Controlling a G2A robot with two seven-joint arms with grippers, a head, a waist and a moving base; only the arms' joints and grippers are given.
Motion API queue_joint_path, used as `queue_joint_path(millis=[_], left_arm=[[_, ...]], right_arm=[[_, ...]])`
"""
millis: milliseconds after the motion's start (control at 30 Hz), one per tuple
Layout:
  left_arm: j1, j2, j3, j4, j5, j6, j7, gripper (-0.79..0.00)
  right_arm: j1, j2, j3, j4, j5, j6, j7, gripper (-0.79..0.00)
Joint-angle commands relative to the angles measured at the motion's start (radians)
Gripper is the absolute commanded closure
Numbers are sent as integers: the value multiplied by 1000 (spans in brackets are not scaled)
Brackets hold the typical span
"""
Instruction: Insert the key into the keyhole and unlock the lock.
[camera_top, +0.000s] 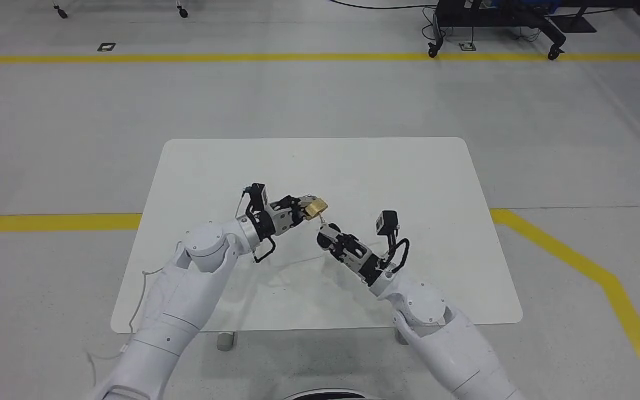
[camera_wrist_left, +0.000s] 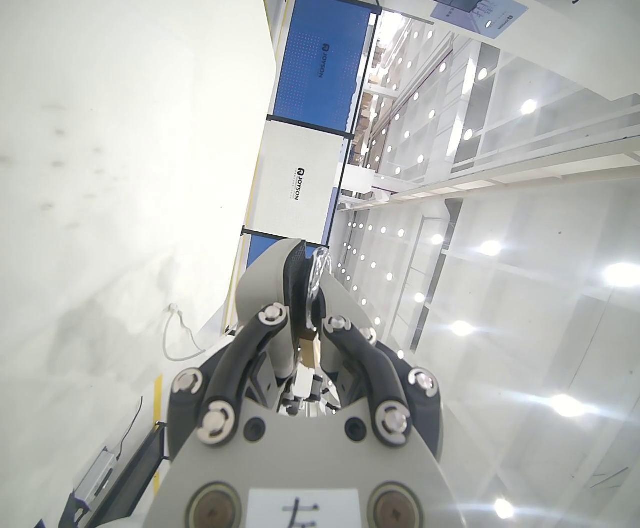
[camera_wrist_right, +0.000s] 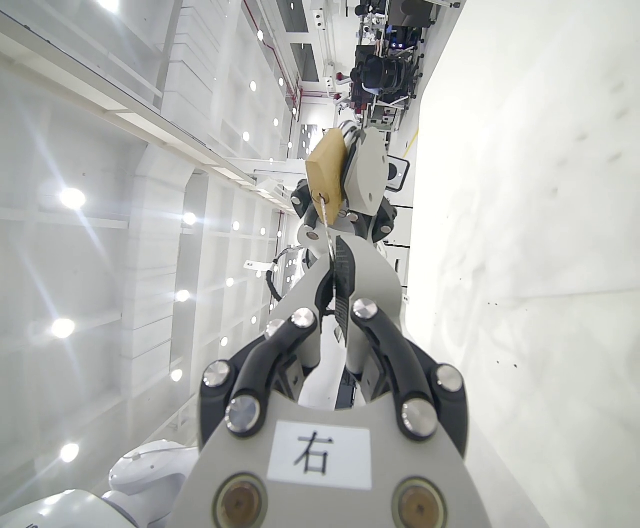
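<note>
Left gripper (camera_top: 292, 212): clamped on lock (camera_wrist_right: 327, 165).
Right gripper (camera_wrist_right: 339, 260): pinching key (camera_wrist_right: 327, 222).
Progress: key tip at keyhole (camera_wrist_right: 319, 196), apparently just entering; seating and turn remain.

The brass padlock (camera_wrist_right: 327, 170) is held tilted above the table (camera_top: 420, 180), the thin silver key (camera_wrist_right: 328, 220) reaching its keyhole (camera_wrist_right: 319, 196).
</note>
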Motion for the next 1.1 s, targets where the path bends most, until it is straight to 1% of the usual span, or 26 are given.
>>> queue_joint_path(millis=[0,167,400,1067], left_arm=[[-1,1,0,-1,11,-2,5,0],[1,3,7,-10,67,-30,31,0],[8,4,12,-20,96,-64,34,0],[6,4,11,-20,112,-70,39,0]], right_arm=[[0,0,-1,-2,0,2,4,0],[-7,4,11,-15,-1,16,31,0],[-27,10,33,-39,-3,40,35,0],[-13,6,20,-28,8,73,39,0]])
